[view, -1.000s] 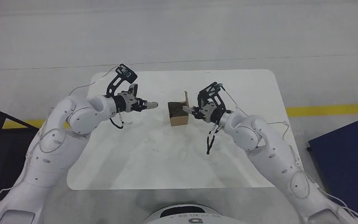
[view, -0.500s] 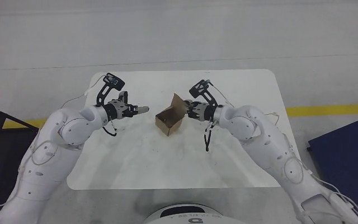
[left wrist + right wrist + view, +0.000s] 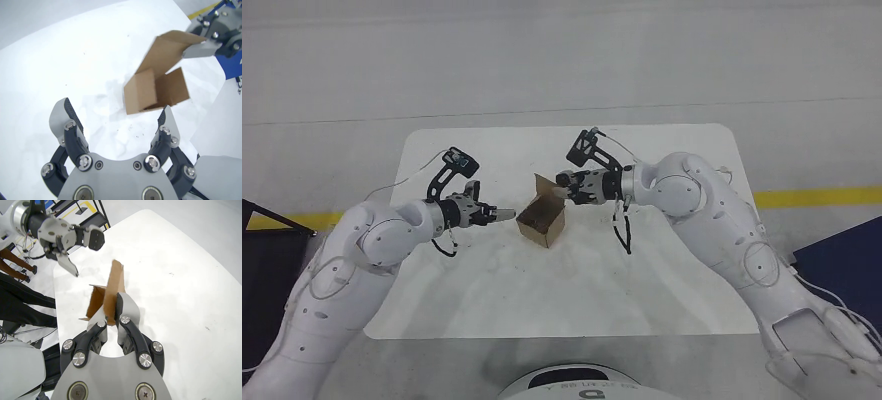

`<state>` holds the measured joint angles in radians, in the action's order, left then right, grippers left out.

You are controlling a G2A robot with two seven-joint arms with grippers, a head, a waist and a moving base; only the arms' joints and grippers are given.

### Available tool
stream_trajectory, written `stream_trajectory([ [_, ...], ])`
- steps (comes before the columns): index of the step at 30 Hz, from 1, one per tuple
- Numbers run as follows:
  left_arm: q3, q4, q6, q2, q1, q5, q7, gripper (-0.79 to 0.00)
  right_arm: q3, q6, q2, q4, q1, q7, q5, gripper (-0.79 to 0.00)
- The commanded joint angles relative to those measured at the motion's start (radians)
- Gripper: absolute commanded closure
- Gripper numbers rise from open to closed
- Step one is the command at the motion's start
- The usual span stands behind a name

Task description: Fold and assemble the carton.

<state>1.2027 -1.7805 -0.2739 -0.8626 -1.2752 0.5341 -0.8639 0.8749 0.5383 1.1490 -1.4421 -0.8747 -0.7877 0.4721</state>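
Mid-desk, my right gripper (image 3: pixel 111 306) pinched the seemingly light, crease-prone carton (image 3: pixel 542 220) by its raised flap (image 3: pixel 166 51), my left gripper (image 3: pixel 116 108) gaping empty alongside.

Carton (image 3: pixel 542 218) at middle of table (image 3: pixel 662 290)

Top view: set high on the robot, facing down at a slant, far enough to take in the whole tabletop (image 3: pixel 542 290) with all four rounded corners. Left wrist view: fixed just behind the left pincer (image 3: pixel 116 106), low and near, looking across the tabletop toward the carton (image 3: pixel 140 92) and the right pincer (image 3: pixel 196 49) beyond it. Right wrist view: fixed behind its own pincer, very near the carton, looking the opposite way toward the left pincer. Shared by all three: the carton and the middle of the tabletop around it.
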Motion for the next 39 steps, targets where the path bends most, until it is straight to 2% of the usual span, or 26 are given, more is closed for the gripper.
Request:
stream_trajectory([
  [1, -0.032, 0.017, -0.001, -0.007, 0.021, -0.013, -0.013, -0.785, -0.001, 0.000, 0.002, 0.009, 0.011, 0.007, -0.001, -0.785],
  [6, -0.087, 0.077, 0.003, -0.025, 0.069, -0.049, 0.023, -0.785, 0.019, 0.006, -0.001, 0.009, 0.016, 0.007, -0.004, -0.785],
  [9, -0.068, 0.106, 0.037, -0.029, 0.062, -0.063, 0.096, -0.785, 0.060, -0.004, -0.012, -0.010, -0.009, 0.018, -0.014, -0.785],
  [11, -0.052, 0.103, 0.061, -0.025, 0.050, -0.040, 0.095, -0.785, 0.094, -0.009, -0.023, -0.030, -0.041, 0.018, -0.018, -0.785],
  [13, -0.043, 0.092, 0.074, -0.021, 0.042, -0.010, 0.059, -0.785, 0.124, -0.022, -0.037, -0.051, -0.080, -0.002, 0.017, -0.785],
  [15, -0.047, 0.080, 0.080, -0.019, 0.052, 0.029, -0.002, -0.785, 0.133, -0.045, -0.049, -0.081, -0.115, -0.042, 0.117, -0.785],
  [19, -0.094, 0.097, 0.086, -0.026, 0.103, 0.067, -0.101, -0.785, 0.121, -0.071, -0.058, -0.116, -0.182, -0.040, 0.215, -0.779],
  [26, -0.188, 0.187, 0.069, -0.057, 0.200, 0.051, -0.105, -0.785, 0.062, -0.138, -0.042, -0.117, -0.215, 0.048, 0.247, -0.665],
  [32, -0.234, 0.247, 0.045, -0.076, 0.245, 0.038, -0.095, -0.785, 0.032, -0.185, -0.028, -0.104, -0.204, 0.090, 0.247, -0.665],
  [39, -0.266, 0.283, 0.023, -0.090, 0.265, 0.031, -0.076, -0.785, 0.000, -0.224, -0.012, -0.080, -0.178, 0.097, 0.243, -0.603],
])
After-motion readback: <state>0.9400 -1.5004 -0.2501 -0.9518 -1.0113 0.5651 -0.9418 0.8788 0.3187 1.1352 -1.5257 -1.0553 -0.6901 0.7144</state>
